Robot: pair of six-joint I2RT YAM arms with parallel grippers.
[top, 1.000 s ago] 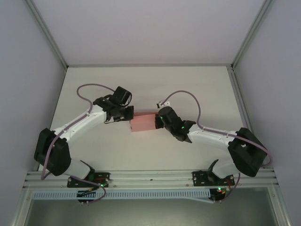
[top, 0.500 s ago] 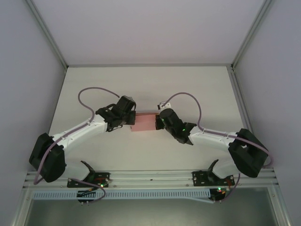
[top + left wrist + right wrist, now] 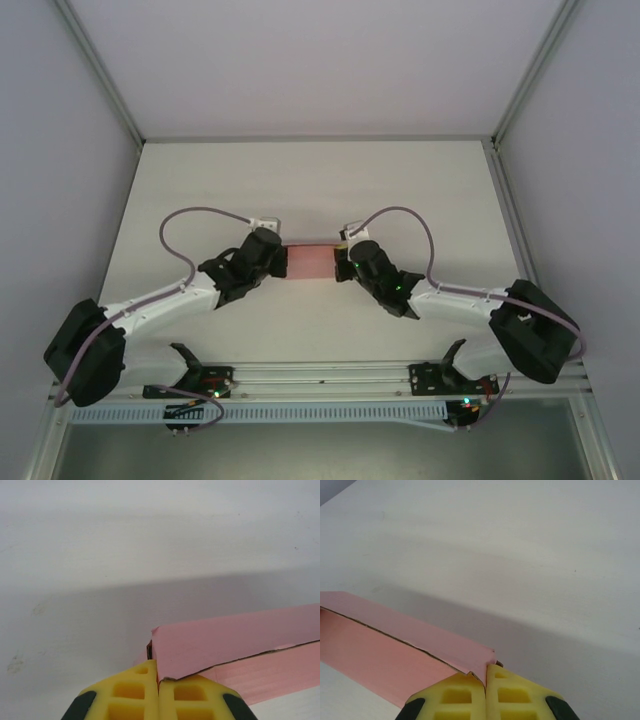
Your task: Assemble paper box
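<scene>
1. Near side of the paper box (image 3: 310, 262): a metal rail (image 3: 320, 372) runs along the near edge of the table (image 3: 300, 190). Both arm bases are bolted to it, one to the near left of the box and one to the near right.

2. The left arm (image 3: 160, 300) reaches from the near left toward the box's left end. The right arm (image 3: 455, 300) reaches from the near right toward the box's right end. A purple cable (image 3: 190, 225) arches over each arm.

3. The left gripper (image 3: 284, 262) meets the left end of the box. In the left wrist view its yellow fingers (image 3: 132, 692) are pressed together with no gap. A corner of the pink card enters the seam between them, so this gripper is clamped on the box corner.

4. The right gripper (image 3: 338, 264) meets the right end of the box. Its yellow fingers (image 3: 515, 695) are likewise pressed together, with a card corner pinched in the seam.

5. The box is pink card, spanning left to right between the two grippers at mid-table. Both wrist views show one panel folded up along a crease, with a second panel lower on its near side. Whether the box touches the table cannot be told.

6. Beyond the box, white table surface extends to the far wall (image 3: 310, 70).
</scene>
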